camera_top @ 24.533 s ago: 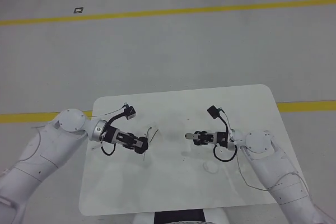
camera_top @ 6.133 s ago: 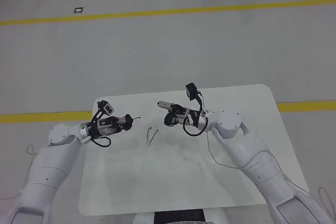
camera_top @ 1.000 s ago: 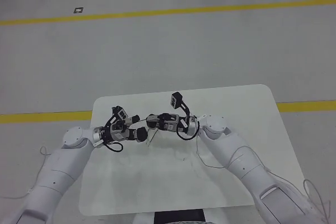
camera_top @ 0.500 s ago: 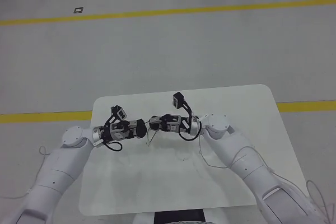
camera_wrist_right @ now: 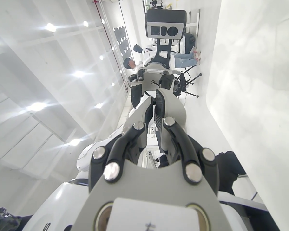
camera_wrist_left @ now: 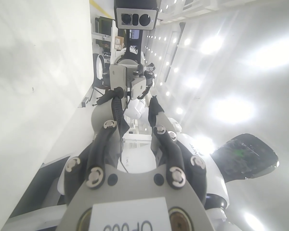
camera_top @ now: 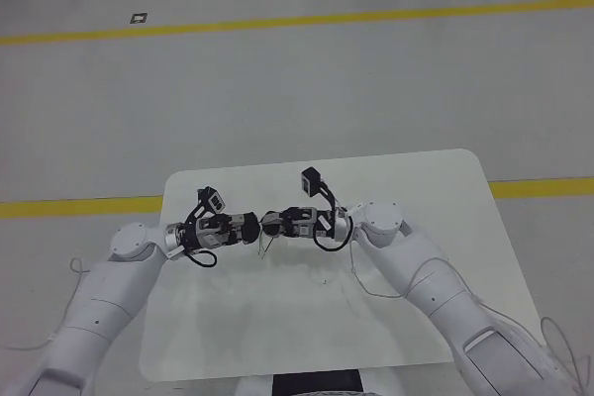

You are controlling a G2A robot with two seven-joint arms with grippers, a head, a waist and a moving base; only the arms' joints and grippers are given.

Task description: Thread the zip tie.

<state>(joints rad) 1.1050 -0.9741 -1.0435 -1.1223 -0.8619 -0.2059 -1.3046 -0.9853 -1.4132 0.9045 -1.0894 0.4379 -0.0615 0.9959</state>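
- Nearest: white table (camera_top: 208,346), rounded at the corners, with both arms over it, coming in from the near side.
- On the tabletop, in its far half: zip tie (camera_top: 261,247), a thin dark strand lying flat, just on the near side of the two gripper tips and below them. Touching either one or not: impossible to tell.
- Just past the strand: left gripper (camera_top: 250,230), pointing across toward the other arm. Fingers (camera_wrist_left: 154,112) spread apart, released, with a plain gap between the black pads.
- Tip to tip with it: right gripper (camera_top: 270,226), pointing back the opposite way. Fingers (camera_wrist_right: 159,111) drawn close together, clenched, with a mere sliver between them. Anything pinched there too thin to make out.
- From the left wrist: one spread finger close beside the right gripper's tip, contact uncertain.
- Beyond the table's sides: grey floor with a yellow stripe (camera_top: 69,208) running level with the grippers.
- Farthest: a second yellow stripe (camera_top: 277,22) across the floor, and a small dark mark (camera_top: 139,18) beside it.
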